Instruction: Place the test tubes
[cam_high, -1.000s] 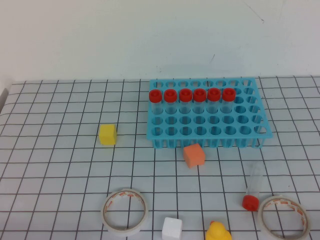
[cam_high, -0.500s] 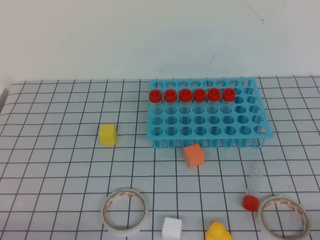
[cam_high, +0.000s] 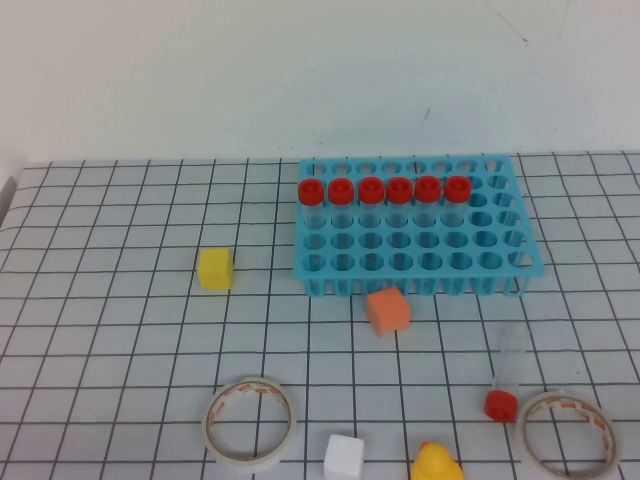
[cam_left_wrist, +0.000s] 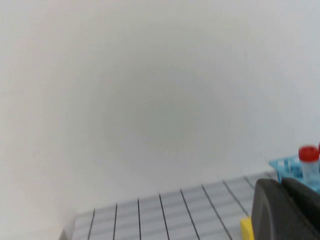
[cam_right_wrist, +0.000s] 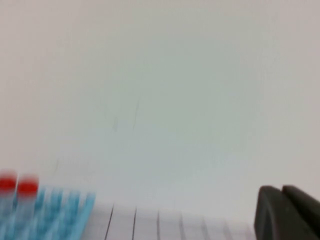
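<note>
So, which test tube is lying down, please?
The loose test tube by the right tape roll; six others stand racked. Left gripper, right gripper: shut, back from them.

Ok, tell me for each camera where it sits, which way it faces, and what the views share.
High view: raised on the robot's side, angled down at the table, blue rack and loose test tube; neither arm nor gripper shows.
Left wrist view: on the left arm, facing the wall over the table's far edge; the shut left gripper shows.
Right wrist view: on the right arm, facing the wall; the shut right gripper shows.
Shared: all three show the rack's red-capped tubes.
</note>
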